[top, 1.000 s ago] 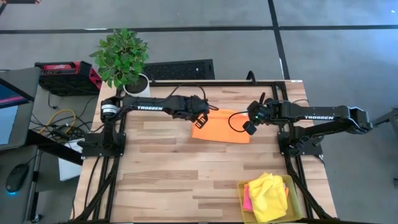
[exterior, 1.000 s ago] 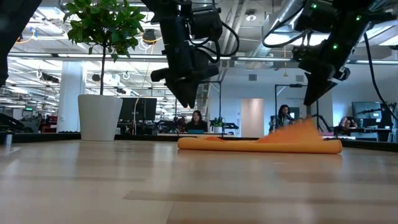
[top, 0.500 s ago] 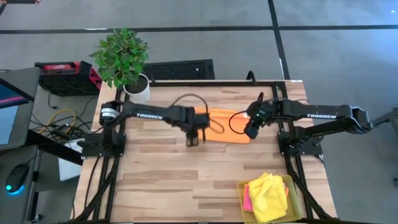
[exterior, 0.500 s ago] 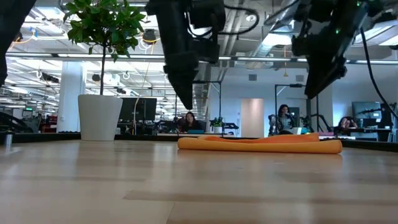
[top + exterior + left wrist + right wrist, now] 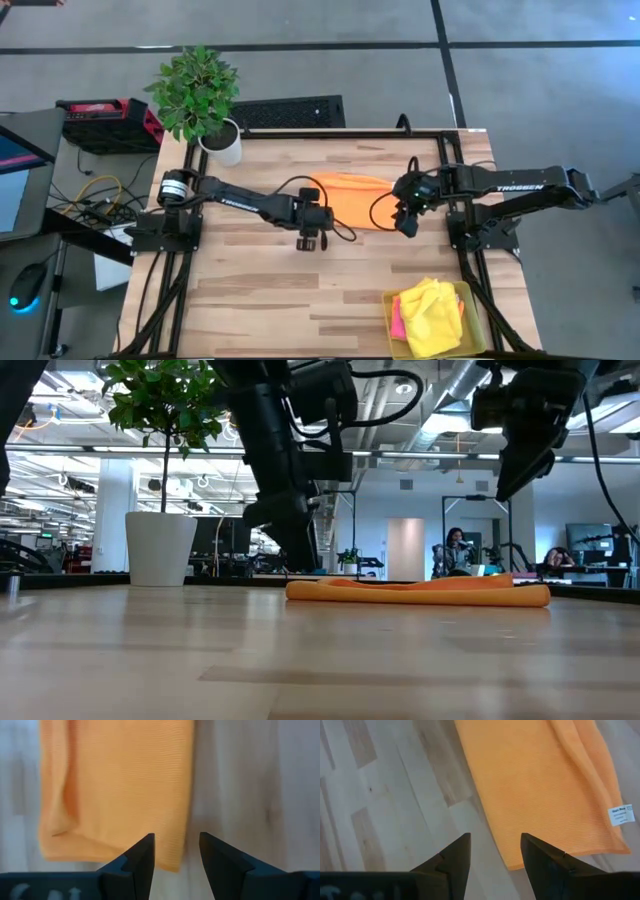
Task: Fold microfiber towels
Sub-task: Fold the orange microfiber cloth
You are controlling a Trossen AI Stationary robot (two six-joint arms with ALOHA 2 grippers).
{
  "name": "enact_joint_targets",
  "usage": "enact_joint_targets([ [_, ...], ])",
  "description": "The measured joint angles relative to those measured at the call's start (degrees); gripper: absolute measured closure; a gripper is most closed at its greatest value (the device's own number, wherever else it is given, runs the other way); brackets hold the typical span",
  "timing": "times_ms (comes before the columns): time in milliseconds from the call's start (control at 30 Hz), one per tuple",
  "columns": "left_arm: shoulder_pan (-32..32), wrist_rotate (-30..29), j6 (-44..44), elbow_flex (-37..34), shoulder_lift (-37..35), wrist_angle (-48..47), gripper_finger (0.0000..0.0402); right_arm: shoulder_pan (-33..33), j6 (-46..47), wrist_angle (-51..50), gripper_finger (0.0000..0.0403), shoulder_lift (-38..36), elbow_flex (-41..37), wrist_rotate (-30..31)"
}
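An orange towel [image 5: 352, 196] is lying folded flat on the far middle of the wooden table [image 5: 250, 290]. The left gripper [image 5: 308, 238] is hovering just near of the towel's left end, fingers spread and holding nothing. The right gripper [image 5: 408, 222] is hanging by its right end, likewise released. In a yellow tray [image 5: 391, 298] at the near right, a yellow towel [image 5: 432, 315] is resting over what seems a pink one [image 5: 398, 322].

An orange towel [image 5: 352, 199] lies folded flat mid-bench, while yellow [image 5: 432, 315] and pink [image 5: 398, 318] towels sit bunched at the bench's near right corner.
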Motion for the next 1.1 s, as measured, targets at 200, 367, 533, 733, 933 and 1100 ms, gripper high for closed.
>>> enact_joint_targets([
  [200,2.1,3.3,-1.0,-1.4,0.0,0.8,0.0253,0.7,0.1,0.2,0.0208,0.0,0.0,0.0],
  [367,3.3,4.1,-1.6,-3.7,0.0,2.8,0.0253,0.7,0.1,0.2,0.0208,0.0,0.0,0.0],
  [533,3.8,4.9,-1.4,-5.9,0.0,4.9,0.0253,0.7,0.1,0.3,0.0211,0.0,0.0,0.0],
  [733,3.9,4.5,-1.5,-8.5,0.0,8.1,0.0253,0.7,0.2,0.3,0.0212,0.0,0.0,0.0],
  [933,4.2,4.7,-0.2,-8.5,0.0,8.0,0.0294,0.7,0.2,0.4,0.0213,0.0,0.0,0.0],
  [1100,5.8,4.8,-3.4,-8.6,0.0,7.5,0.0385,0.7,0.2,0.3,0.0216,0.0,0.0,0.0],
])
